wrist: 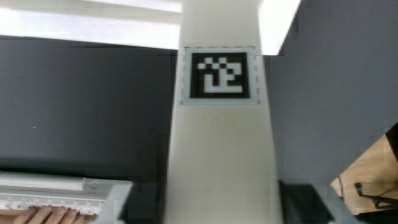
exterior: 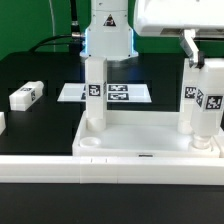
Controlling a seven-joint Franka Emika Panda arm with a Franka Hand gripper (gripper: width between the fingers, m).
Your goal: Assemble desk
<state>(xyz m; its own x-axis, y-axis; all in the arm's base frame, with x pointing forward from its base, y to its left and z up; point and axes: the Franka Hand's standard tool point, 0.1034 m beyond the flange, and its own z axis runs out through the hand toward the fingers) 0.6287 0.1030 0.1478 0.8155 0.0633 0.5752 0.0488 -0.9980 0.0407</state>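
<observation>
A black table [exterior: 40, 70] under a green backdrop, marker board [exterior: 105, 92] at frame centre. Across the lower frame, the desk top [exterior: 130, 140]; standing in it, a centre leg [exterior: 93, 95] and, at right, another leg and the held leg [exterior: 200, 100]. Clamped on that leg's top, seemingly: the gripper [exterior: 197, 58]. Leg-seating step, by the look of it; next, twisting it home in the corner, then releasing. At mid left, a spare leg [exterior: 25, 95].

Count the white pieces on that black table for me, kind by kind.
Desk top: 1
Legs: 4 (two standing legs, held leg in the gripper, lying leg)
Low rail: 1
Marker board: 1
Total: 7, plus one cut-off white bit I cannot name.
</observation>
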